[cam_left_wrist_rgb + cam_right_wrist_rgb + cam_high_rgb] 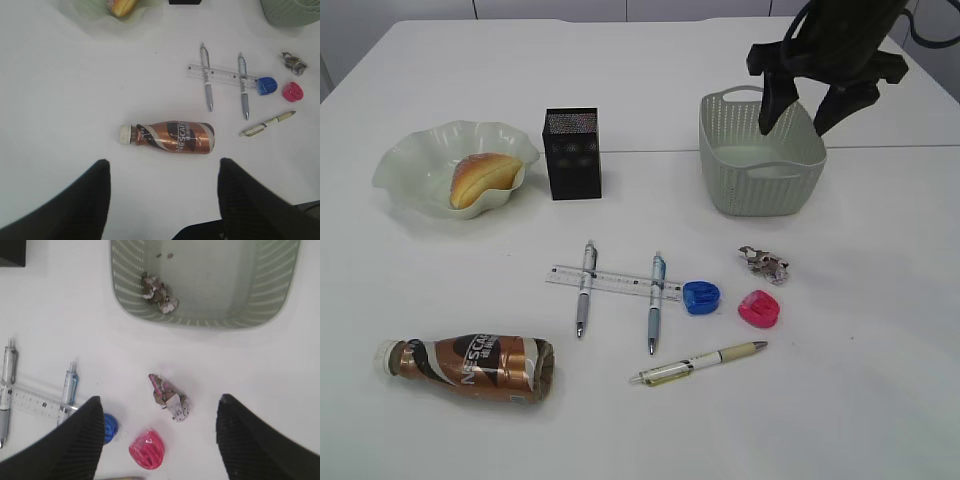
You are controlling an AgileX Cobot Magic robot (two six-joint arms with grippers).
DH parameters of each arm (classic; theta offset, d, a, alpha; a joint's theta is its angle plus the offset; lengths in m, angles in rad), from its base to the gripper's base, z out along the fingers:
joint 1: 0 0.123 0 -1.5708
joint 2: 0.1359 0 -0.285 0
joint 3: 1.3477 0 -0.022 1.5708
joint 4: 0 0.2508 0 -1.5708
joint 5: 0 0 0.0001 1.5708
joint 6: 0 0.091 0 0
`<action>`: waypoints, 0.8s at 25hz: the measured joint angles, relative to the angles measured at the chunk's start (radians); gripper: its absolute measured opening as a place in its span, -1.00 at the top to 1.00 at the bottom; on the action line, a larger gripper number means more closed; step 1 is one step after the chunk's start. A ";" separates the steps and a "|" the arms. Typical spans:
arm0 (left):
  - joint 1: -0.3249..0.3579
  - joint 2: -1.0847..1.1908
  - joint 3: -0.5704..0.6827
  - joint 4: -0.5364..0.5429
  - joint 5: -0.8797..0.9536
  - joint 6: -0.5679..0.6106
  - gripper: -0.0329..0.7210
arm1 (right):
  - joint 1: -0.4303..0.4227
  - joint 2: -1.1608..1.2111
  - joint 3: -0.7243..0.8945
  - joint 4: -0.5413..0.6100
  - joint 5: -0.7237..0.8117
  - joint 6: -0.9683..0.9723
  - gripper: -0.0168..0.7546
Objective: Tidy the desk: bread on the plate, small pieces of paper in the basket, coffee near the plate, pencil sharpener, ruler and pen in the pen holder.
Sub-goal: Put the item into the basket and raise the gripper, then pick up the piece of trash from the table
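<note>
My right gripper hangs open and empty above the green basket. One crumpled paper piece lies inside the basket. Another paper piece lies on the table, below the open right gripper. The bread sits on the pale plate. A clear ruler lies under two pens, and a third pen lies nearer. Blue and pink pencil sharpeners sit beside them. The coffee bottle lies on its side ahead of my open left gripper.
The black mesh pen holder stands between the plate and the basket. The white table's front edge runs close behind the left gripper. A seam crosses the table behind the basket.
</note>
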 joint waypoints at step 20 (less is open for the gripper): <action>0.000 0.000 0.000 0.000 0.000 0.000 -0.38 | 0.074 0.164 0.145 -0.094 -0.012 -0.012 -0.34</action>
